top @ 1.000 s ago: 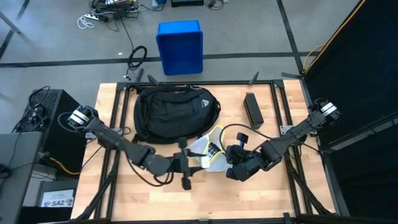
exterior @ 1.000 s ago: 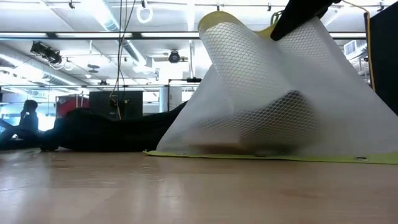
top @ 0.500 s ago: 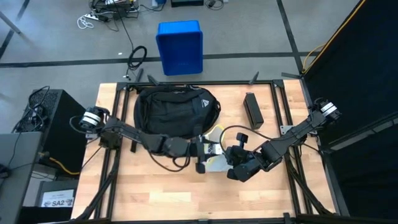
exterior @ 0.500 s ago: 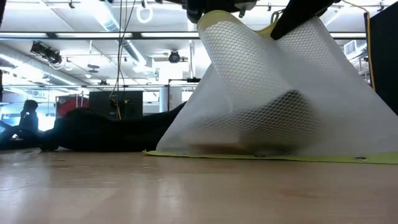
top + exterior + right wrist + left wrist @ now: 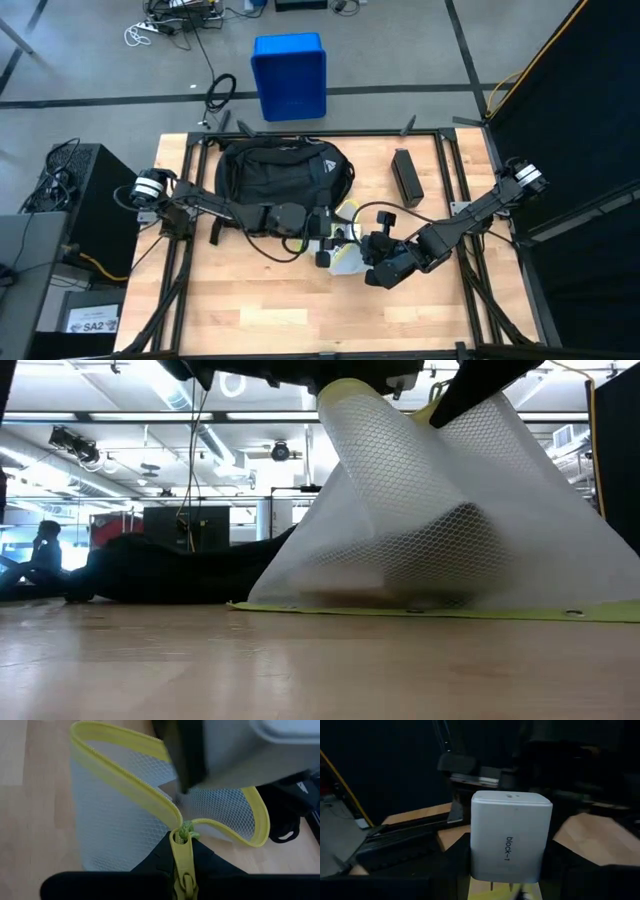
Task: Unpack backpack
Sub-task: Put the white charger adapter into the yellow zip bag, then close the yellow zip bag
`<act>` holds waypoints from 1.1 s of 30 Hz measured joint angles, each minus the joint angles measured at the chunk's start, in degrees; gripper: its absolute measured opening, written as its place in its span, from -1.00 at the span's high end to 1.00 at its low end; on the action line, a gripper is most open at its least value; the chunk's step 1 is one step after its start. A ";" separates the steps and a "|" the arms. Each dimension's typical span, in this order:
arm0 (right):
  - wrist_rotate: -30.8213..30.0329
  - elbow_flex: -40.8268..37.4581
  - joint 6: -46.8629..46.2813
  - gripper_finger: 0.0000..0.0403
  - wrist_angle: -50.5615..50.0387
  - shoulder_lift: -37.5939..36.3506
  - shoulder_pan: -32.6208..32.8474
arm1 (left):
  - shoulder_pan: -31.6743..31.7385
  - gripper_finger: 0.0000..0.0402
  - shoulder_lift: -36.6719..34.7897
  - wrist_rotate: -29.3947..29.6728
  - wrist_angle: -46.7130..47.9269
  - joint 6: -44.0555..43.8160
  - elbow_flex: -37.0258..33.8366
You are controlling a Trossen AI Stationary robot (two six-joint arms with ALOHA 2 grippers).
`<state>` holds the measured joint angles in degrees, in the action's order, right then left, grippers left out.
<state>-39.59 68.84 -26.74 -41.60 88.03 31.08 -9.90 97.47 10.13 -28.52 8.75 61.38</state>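
The wooden table (image 5: 250,300) carries the backpack (image 5: 282,175), mesh pouch (image 5: 450,540) and black box (image 5: 406,176).

Mesh pouch (image 5: 345,250) and backpack (image 5: 282,180) crowd mid-table; near table (image 5: 250,315) edge lies bare.

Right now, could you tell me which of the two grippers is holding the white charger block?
The left gripper holds the white charger block above the mesh pouch; the right gripper instead grips the pouch's yellow zipper edge.

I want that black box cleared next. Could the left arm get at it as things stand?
Probably not right away: the left pincer is holding a white charger block over the mesh pouch, and the right arm lies between it and the black box.
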 joint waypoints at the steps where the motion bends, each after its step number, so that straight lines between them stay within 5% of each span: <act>1: 0.06 0.00 0.00 1.00 -0.02 0.00 -0.10 | 0.13 0.36 0.00 0.05 0.83 -1.23 0.00; 14: 0.33 0.00 -0.07 1.00 0.46 -0.02 0.57 | 1.04 0.35 2.63 -0.43 13.68 -12.34 0.03; 18: 0.35 0.00 -0.04 1.00 0.84 -0.02 0.69 | 0.53 0.23 4.59 -5.58 13.74 -12.39 0.00; 33: 1.91 0.00 -3.15 1.00 1.20 -0.02 1.09 | 0.02 -0.22 4.47 -2.97 16.56 -4.06 2.49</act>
<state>-37.68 68.84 -29.89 -40.40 88.01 32.16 -9.89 101.95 7.16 -11.97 4.69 63.87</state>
